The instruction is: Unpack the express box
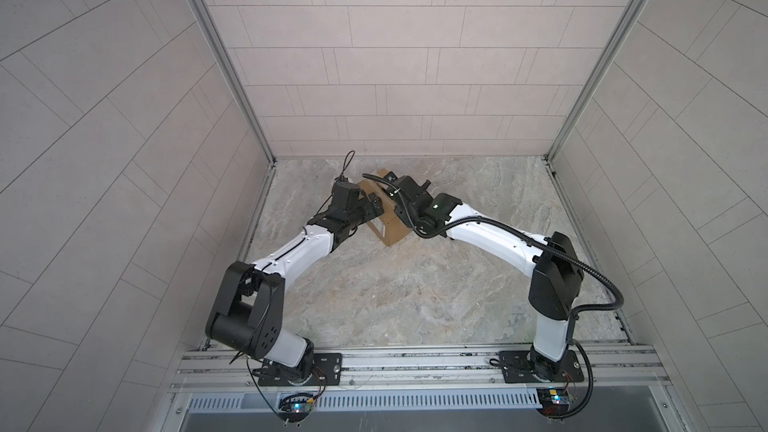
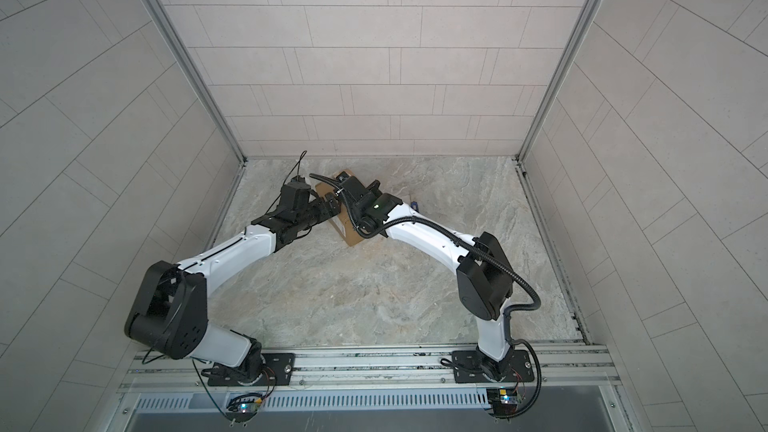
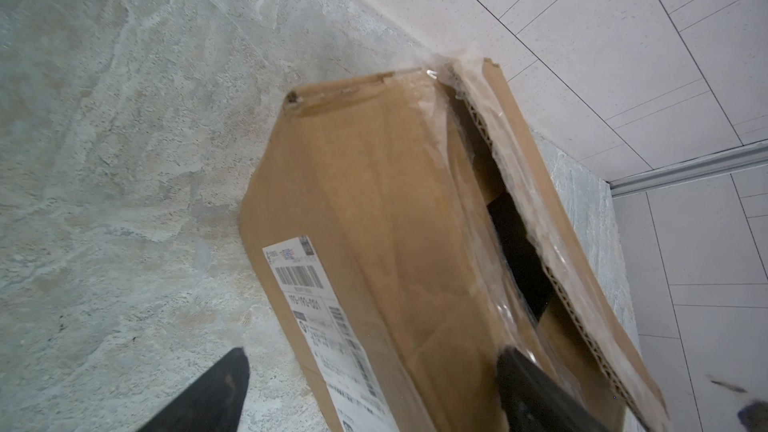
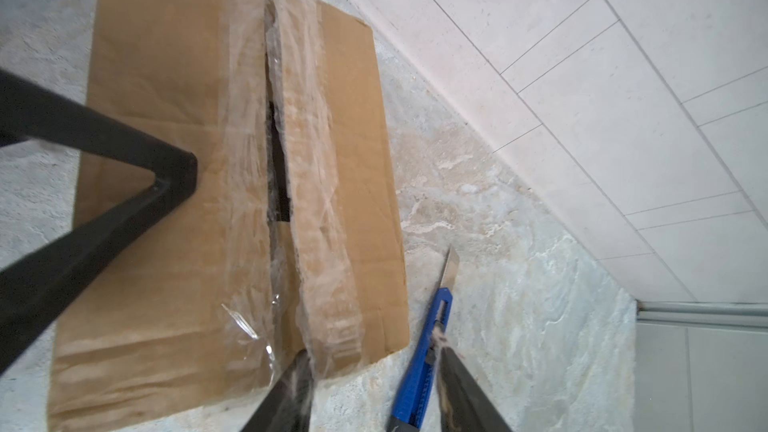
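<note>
Marbled grey tabletop (image 1: pixel 415 284), pale tiled walls (image 1: pixel 374 56) on three sides. Down at the right gripper (image 4: pixel 374 353), the jaws are apart at the loose flap of the express box. Neither finger is against the handle of the blue utility knife, so no pinch. The knife lies flat, blade out, just beside the express box (image 4: pixel 166 201). The left gripper (image 3: pixel 374 351) is spread wide across the box's long edge, one finger over the top by the seam, the other off the side with the white label (image 3: pixel 324 326). The box sits toward the back, left of centre, between both grippers. Its clear tape (image 4: pixel 307 160) is crinkled and the seam is split to a dark gap.
</note>
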You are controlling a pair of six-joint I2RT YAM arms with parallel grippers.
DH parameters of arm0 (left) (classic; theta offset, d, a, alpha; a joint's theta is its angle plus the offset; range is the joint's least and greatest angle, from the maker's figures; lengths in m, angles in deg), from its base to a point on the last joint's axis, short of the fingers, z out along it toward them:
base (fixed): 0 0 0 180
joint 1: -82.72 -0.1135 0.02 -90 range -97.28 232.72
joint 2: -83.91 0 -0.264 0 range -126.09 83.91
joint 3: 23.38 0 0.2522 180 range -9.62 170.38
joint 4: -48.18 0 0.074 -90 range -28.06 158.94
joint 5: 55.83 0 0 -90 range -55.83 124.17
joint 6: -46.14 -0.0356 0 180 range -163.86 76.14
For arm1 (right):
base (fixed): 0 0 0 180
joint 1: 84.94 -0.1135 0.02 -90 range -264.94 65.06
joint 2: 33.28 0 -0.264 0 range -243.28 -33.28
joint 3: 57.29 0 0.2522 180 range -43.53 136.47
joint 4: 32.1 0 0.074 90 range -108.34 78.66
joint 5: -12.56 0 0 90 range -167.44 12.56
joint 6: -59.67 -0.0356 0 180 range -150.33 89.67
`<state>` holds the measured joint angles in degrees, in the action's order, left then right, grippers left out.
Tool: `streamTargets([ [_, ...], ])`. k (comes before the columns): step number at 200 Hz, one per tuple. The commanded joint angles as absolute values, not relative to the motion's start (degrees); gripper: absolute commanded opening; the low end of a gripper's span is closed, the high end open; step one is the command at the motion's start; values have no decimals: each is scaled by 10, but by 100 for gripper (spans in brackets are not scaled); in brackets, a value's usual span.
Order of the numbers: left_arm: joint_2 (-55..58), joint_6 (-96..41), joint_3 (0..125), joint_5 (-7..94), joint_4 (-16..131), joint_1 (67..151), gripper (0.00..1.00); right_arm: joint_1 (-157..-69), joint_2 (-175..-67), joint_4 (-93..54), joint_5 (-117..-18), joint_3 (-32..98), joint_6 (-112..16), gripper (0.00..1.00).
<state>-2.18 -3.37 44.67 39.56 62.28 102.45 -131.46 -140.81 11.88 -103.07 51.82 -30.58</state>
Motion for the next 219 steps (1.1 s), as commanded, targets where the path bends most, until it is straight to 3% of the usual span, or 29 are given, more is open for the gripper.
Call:
streamTargets([
  [1,-34,-40,431,390,650,1022,95,-1316,-1413,100,-1058,537,-292,45],
  [42,-38,-40,430,394,647,1022,95,-1303,-1423,106,-1029,548,-309,39],
  [144,-36,-39,422,398,645,1021,94,-1275,-1466,18,-961,569,-289,36],
  [178,-33,-39,424,401,649,1018,94,-1273,-1464,3,-932,561,-284,40],
  [219,9,-35,417,429,630,1005,95,-1246,-1438,41,-867,573,-290,59],
])
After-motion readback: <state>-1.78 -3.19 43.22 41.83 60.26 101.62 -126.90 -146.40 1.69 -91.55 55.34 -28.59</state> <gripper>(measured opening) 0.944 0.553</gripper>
